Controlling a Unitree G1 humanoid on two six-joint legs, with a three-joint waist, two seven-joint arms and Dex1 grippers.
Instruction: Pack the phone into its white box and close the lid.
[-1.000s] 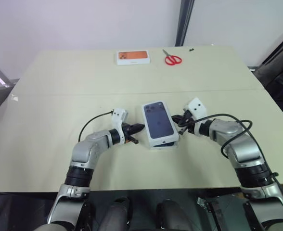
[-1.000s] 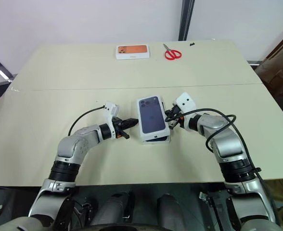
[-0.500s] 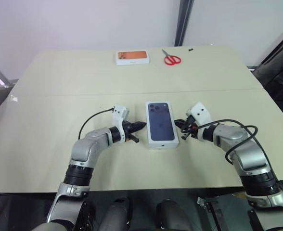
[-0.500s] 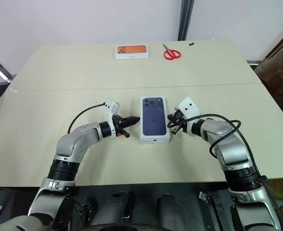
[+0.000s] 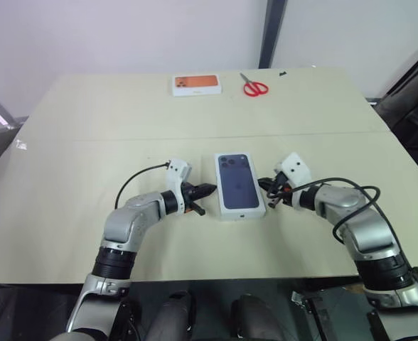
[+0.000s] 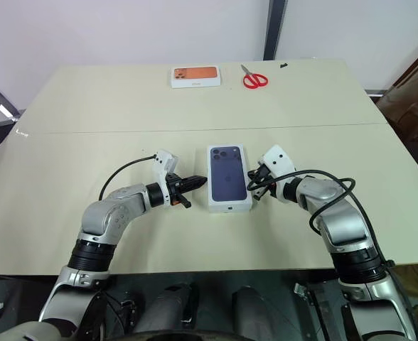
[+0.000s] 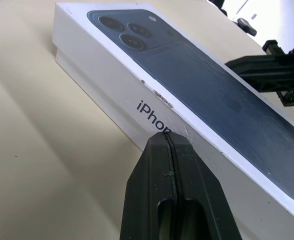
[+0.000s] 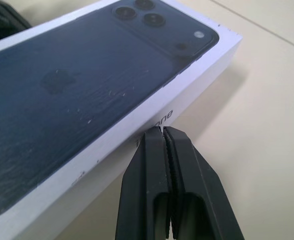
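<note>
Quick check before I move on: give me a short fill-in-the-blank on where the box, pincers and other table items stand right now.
1. The lid, picturing a dark blue phone, sits ____ on the white box.
2. The left pincer and right pincer, one on each side of the box, both have their fingers ____.
3. The red-handled ____ lie at the table's far edge, beside the orange-topped box.

Missing words: closed; shut; scissors

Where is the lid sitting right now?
In the head views the lid lies flat on the white box at the table's near middle, between the left hand and right hand.
</note>
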